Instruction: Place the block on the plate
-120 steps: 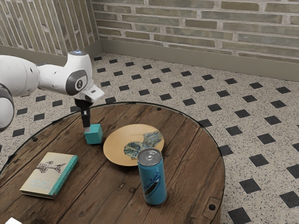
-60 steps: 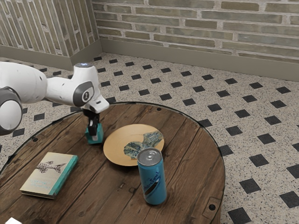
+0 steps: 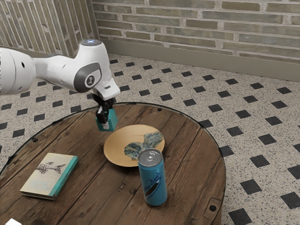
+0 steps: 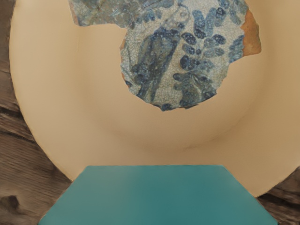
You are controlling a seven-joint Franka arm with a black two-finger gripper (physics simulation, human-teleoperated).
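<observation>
A white seven-joint Franka arm (image 3: 61, 72) enters from the exterior view's left, its forearm reaching roughly level before the wrist bends and the hand angles down over the far side of a round wooden table (image 3: 93, 187). The black two-finger gripper (image 3: 107, 123) is clamped on a teal block (image 3: 112, 121), one finger showing across the block's near side. The block is held near the plate's rim, toward the exterior view's left and the far edge of the table; it is not resting on the plate. In the wrist view, the block's top face lies just under the hand, with the plate beyond it.

On the table are one block, one tan plate (image 3: 115, 145) bearing a blue-and-white pottery-shard pattern, one blue drink can (image 3: 153, 183) and one book (image 3: 47, 173). The can stands upright just beside the plate; the book, its cover printed with one fish, lies flat, well apart from the can. One white object (image 3: 13, 222), partly cut off at the exterior view's lower edge, cannot be identified.
</observation>
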